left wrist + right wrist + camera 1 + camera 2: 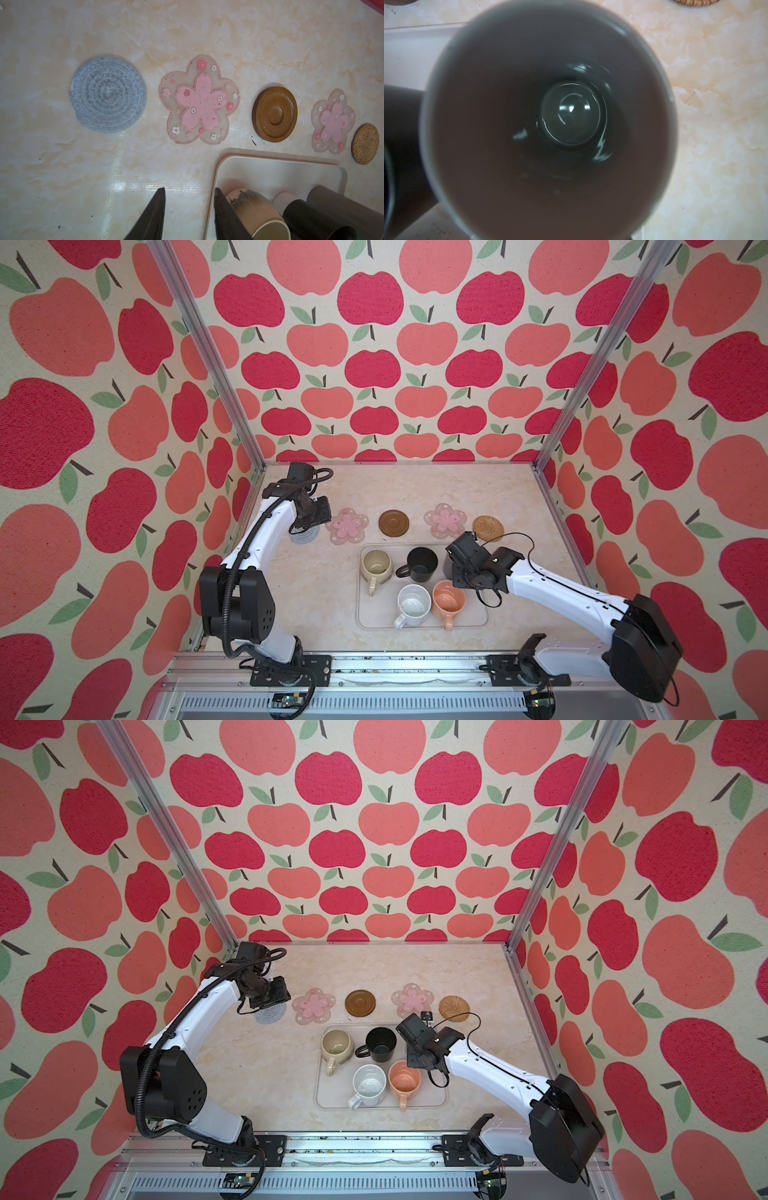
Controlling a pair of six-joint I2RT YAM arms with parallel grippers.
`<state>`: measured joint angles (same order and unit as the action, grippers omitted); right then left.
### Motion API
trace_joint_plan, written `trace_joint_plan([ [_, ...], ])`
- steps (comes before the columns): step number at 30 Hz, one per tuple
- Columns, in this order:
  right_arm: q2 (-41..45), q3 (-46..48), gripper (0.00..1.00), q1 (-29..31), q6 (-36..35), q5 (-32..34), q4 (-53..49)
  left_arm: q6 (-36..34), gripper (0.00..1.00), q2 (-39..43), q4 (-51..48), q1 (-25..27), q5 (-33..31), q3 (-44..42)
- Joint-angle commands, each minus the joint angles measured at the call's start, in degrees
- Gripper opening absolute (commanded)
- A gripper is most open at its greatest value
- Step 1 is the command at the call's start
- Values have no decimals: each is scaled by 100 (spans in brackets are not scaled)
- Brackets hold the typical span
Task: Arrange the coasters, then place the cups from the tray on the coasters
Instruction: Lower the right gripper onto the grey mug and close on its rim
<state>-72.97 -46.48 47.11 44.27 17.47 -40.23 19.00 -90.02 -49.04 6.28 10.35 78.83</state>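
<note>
Neither the wrist view nor the top views show the right jaws, so I cannot tell whether they are open or gripping. They sit directly over the grey mug (571, 116), and the wrist camera looks straight down its bore to a glossy, ringed bottom. The mug stands upright with its long axis vertical, at the far right corner of the tray (419, 627). Its handle is hidden. The nearest free mat, the tan woven rattan coaster (488, 528), lies just beyond that corner towards the tabletop's far edge, so a short lift and carry by the right arm looks likely.

The left jaws' two dark fingers (153, 216) stand apart and empty, above the grey crocheted coaster (108, 94) near the tabletop's left edge.

All five coasters lie in a row parallel to the far edge. After the crocheted round come a translucent pink flower coaster (199, 101), a dark turned-wood disc (274, 114), a second pink flower (333, 122) and the rattan. All are bare.

The tray also holds the rounded cream mug (376, 567), black mug (422, 564), speckled white mug (413, 605) and peach mug (449, 601).
</note>
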Motion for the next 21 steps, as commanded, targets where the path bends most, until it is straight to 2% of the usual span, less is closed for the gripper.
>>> trace_joint_plan([
  [1, -24, 60, 22, -44, -102, -102, 54, 112, 41, -20, -97, 25, -121, 108],
  [4, -55, 19, 21, -44, -137, -121, 41, 111, 41, -41, -89, 25, -120, 115],
  [11, -80, -158, 25, -44, -190, -82, -160, 117, 41, 10, -45, 33, -87, 45],
  [14, -76, -173, 34, -44, -150, -61, -229, 106, 41, 19, -54, 34, -78, 18],
  [21, -77, -330, 34, -79, -261, -12, -329, 86, 41, 74, -53, 24, -114, -5],
])
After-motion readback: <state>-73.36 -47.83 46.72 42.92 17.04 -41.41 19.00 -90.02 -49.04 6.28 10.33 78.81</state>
